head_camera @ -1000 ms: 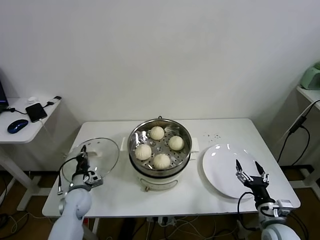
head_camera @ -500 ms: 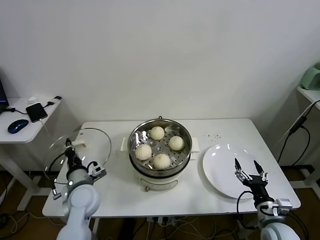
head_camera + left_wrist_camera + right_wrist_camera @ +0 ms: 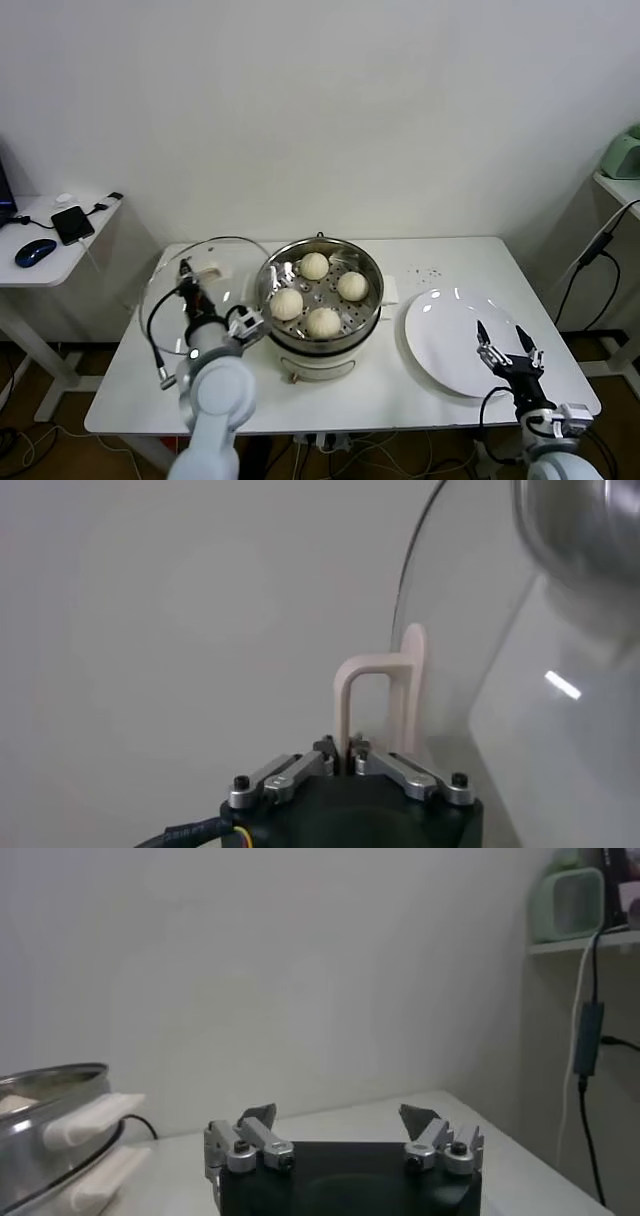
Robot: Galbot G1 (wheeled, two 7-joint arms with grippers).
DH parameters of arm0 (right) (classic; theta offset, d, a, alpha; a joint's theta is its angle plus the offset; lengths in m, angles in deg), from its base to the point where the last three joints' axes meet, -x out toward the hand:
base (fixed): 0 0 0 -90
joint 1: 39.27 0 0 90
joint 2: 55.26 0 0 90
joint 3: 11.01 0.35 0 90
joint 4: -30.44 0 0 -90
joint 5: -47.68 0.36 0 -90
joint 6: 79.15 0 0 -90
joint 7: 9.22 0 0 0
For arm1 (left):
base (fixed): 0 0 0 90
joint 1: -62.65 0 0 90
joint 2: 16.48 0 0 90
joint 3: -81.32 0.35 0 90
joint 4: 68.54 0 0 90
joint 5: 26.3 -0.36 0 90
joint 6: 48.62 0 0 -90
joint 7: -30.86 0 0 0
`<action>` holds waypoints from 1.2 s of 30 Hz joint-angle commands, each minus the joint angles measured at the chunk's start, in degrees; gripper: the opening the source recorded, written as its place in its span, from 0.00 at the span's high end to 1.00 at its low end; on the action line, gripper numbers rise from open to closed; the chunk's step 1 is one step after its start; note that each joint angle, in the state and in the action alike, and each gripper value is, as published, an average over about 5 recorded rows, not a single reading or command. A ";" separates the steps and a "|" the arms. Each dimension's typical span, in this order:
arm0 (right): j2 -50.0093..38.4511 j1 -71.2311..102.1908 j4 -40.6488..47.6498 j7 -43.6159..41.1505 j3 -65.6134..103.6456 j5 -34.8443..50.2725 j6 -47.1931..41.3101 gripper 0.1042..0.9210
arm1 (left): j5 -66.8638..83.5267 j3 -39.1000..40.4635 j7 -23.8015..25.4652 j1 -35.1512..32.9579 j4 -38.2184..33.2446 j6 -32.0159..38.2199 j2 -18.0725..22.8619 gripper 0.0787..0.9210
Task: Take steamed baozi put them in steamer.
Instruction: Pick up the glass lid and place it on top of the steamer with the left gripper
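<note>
Four buns (image 3: 317,294), smooth, cream-white, domed, sit in the steamer (image 3: 320,305): shiny steel basket w/ perforated floor on a cream pot base, approx. centre of the tabletop (image 3: 250,400). One bun toward the back edge, one toward the front, one on each side; apart from each other, none on the plate (image 3: 440,345).

Vs 1 s ago: glass lid (image 3: 205,285) was lying low near the left edge of the tabletop; now it's lifted, held roughly level and carried inward, right beside the steamer's left side. Left arm has swung in w/ it. Buns, steamer, plate unchanged. Right arm barely moved.

Left gripper (image 3: 350,755) is clamped tight on the lid's cream handle (image 3: 380,695), fingers pinched together around the handle's loop; lid pane lies roughly level just under it, steamer rim close by. Left forearm rises from the front edge, angled toward the steamer.

Right gripper (image 3: 508,345) hovers over the plate's front-right part near the front-right corner, fingers spread wide, nothing between them, pointing toward the back edge.
</note>
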 commanded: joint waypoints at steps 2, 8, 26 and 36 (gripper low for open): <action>0.81 0.37 1.40 -0.16 1.41 -1.07 0.18 0.12 | 0.02 14.69 5.14 4.49 -1.02 -2.30 3.64 0.91; 1.47 -0.19 1.85 -0.26 1.31 -1.96 0.00 0.12 | 3.30 19.15 4.43 8.81 4.38 -3.26 3.64 0.91; 2.12 -0.94 2.07 -0.30 1.77 -2.21 -0.05 0.12 | 6.33 22.52 -2.67 14.46 17.26 -3.37 3.64 0.91; 2.15 -1.14 2.38 -0.36 1.47 -2.11 0.13 0.12 | 5.14 22.50 -2.50 14.26 18.40 -3.37 3.64 0.91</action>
